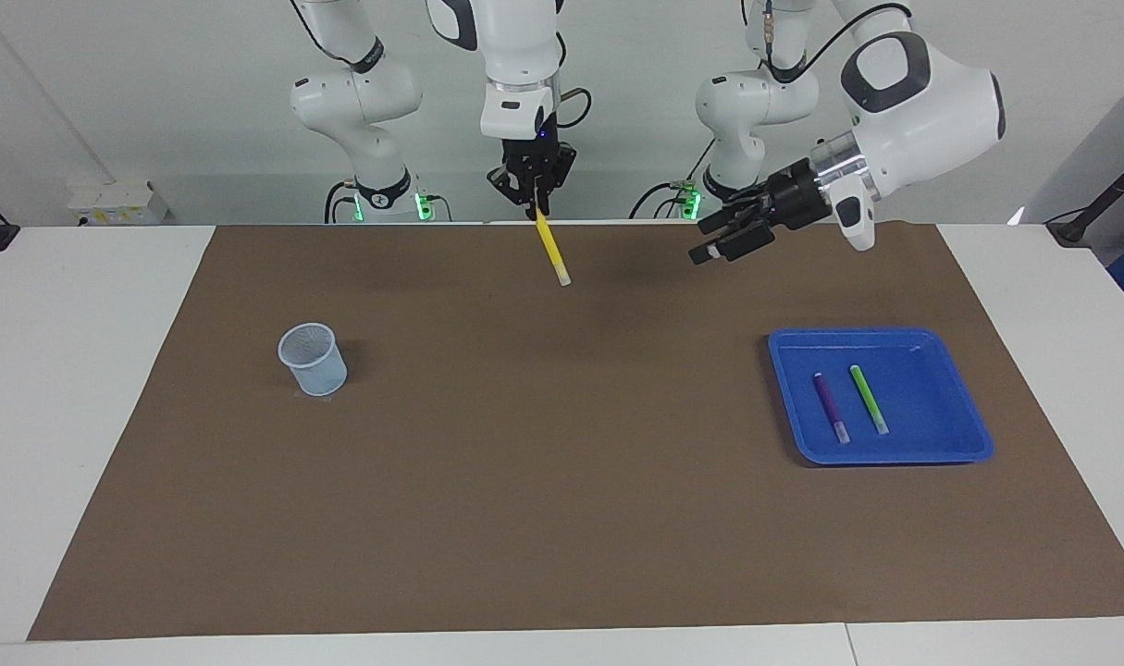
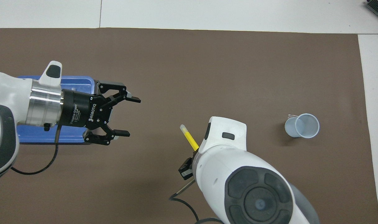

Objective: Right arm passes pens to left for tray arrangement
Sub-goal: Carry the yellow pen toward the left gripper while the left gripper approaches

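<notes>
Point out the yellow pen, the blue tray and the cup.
yellow pen [image 1: 552, 247], facing view, mid barrel.
blue tray [image 1: 932, 337], facing view, rim nearest the robots.
cup [image 1: 314, 360], facing view, side wall.

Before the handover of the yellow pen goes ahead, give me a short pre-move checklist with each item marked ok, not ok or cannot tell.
1. Right gripper shut on the yellow pen, up in the air over the brown mat: ok.
2. Pen's pale end hangs free below the fingers for the other gripper to take: ok.
3. Left gripper open, empty, turned toward the pen: ok.
4. Left gripper has reached the pen: not ok; a gap remains.
5. Blue tray has bare floor beside the purple pen and green pen: ok.
6. Pale-blue cup stands well clear of both grippers: ok.
</notes>
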Robot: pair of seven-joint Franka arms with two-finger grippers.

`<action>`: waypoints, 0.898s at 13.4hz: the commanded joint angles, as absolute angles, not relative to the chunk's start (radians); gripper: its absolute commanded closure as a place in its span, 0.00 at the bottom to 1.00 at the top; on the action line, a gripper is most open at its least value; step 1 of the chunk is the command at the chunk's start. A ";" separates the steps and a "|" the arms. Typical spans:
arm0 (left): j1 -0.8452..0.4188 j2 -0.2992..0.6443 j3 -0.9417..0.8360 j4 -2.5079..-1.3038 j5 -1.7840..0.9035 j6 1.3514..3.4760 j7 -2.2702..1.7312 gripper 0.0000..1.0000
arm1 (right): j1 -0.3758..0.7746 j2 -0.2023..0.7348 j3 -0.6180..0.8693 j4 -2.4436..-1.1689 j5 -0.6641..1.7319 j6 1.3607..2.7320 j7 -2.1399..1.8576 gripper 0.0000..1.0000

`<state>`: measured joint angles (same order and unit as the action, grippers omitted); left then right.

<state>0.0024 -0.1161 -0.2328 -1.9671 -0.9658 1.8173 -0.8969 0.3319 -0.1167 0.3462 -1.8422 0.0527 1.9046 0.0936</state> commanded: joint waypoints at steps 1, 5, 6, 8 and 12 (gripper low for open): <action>-0.070 -0.202 -0.221 -2.098 -1.017 1.926 -0.861 0.00 | 0.359 -0.130 0.341 -1.871 0.064 2.002 0.022 1.00; -0.141 -0.239 -0.219 -2.175 -1.095 2.022 -0.861 0.00 | 0.367 -0.121 0.341 -1.871 0.064 2.062 0.031 1.00; -0.152 -0.250 -0.219 -2.192 -1.107 2.040 -0.861 0.00 | 0.365 -0.120 0.341 -1.871 0.066 2.065 0.032 1.00; -0.193 -0.261 -0.221 -2.218 -1.117 2.094 -0.861 0.00 | 0.364 -0.114 0.341 -1.870 0.066 2.085 0.032 1.00; -0.244 -0.259 -0.221 -2.224 -1.163 2.193 -0.865 0.00 | 0.367 -0.112 0.341 -1.867 0.064 2.120 0.034 1.00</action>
